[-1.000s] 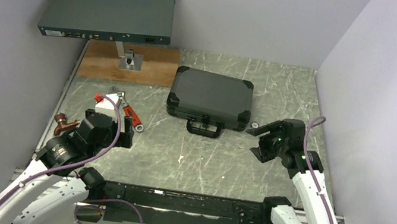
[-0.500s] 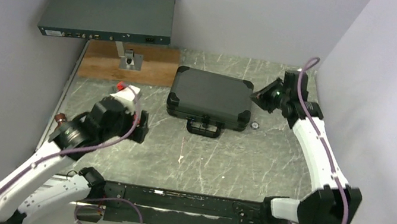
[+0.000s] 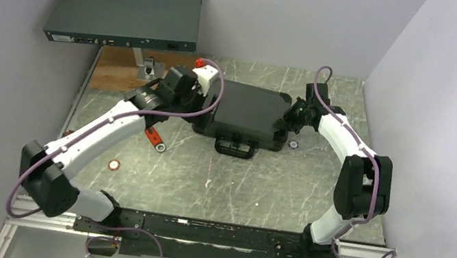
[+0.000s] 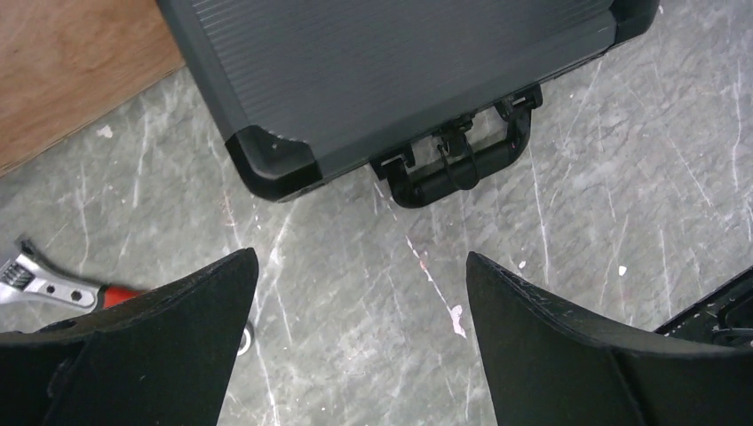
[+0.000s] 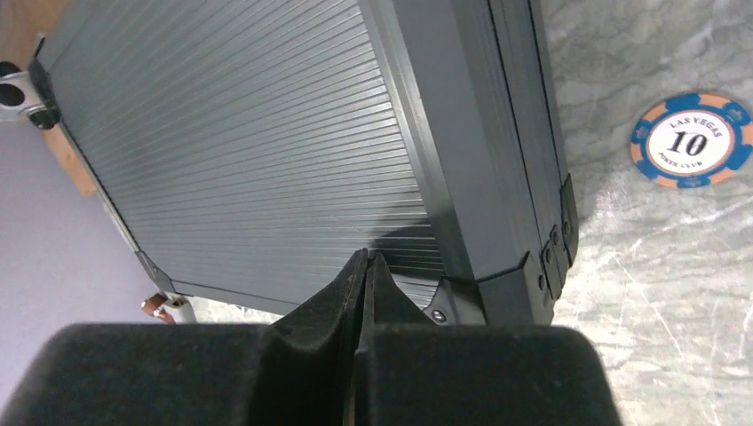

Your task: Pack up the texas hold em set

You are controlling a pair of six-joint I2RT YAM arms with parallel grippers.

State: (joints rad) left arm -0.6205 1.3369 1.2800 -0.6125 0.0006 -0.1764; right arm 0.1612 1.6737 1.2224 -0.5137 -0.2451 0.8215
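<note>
The black hard case [image 3: 249, 111] lies closed on the table, its handle [image 3: 234, 148] toward me. My left gripper [image 3: 201, 100] hangs open above the case's left end; its wrist view shows the case's corner [image 4: 271, 164], the handle [image 4: 462, 164] and bare table between the left gripper's [image 4: 362, 257] jaws. My right gripper [image 3: 290, 114] is shut and empty at the case's right edge, the right gripper's [image 5: 364, 257] tips over the ribbed lid [image 5: 249, 142] near a corner. One poker chip [image 5: 691, 140] lies beside the case [image 3: 293, 143]; another chip [image 3: 115, 165] lies at the left.
A red-handled wrench [image 3: 153, 138] lies left of the case, its jaw end [image 4: 35, 282] in the left wrist view. A wooden board [image 3: 117, 73] and a flat grey electronics box [image 3: 126, 12] stand at the back left. Walls close in at the back and right.
Both arms swung from the near side to the case, left to its left end, right to its right edge. The right gripper closed. A chip at the left came into view.
</note>
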